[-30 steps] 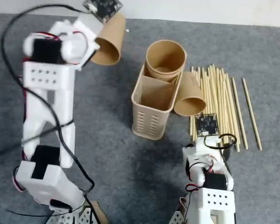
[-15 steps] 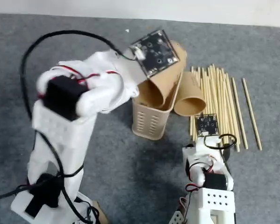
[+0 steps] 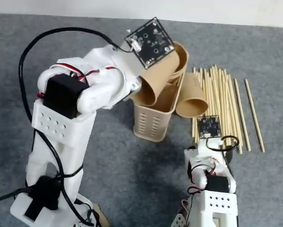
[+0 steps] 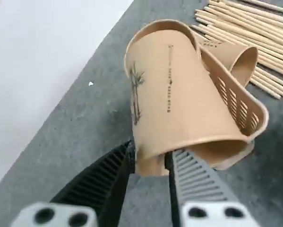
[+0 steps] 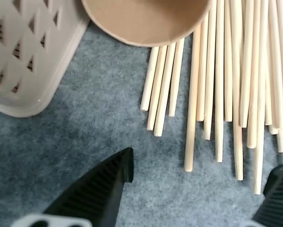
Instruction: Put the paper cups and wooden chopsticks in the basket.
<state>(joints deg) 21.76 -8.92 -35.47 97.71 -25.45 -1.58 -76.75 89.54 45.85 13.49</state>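
Note:
My left gripper (image 4: pixel 150 153) is part open at the rim of a brown paper cup (image 4: pixel 179 104). The cup is tilted on its side over the beige basket (image 3: pixel 153 120), mouth toward the left arm. Stacked cups (image 3: pixel 181 52) stand in the basket's far compartment. Another cup (image 3: pixel 192 97) lies on its side against the basket's right wall, on the chopsticks. The wooden chopsticks (image 3: pixel 224 101) lie in a pile to the right of the basket. My right gripper (image 5: pixel 202 165) hangs open just above the near ends of the chopsticks (image 5: pixel 226 85), beside the basket (image 5: pixel 23 52).
One stray chopstick (image 3: pixel 253 113) lies apart at the far right of the pile. Grey felt covers the table, with a white wall edge along the back. The left arm's black cable loops over the left side.
The left arm has swung the cup from the left to above the basket, rising slightly. The right arm has not moved.

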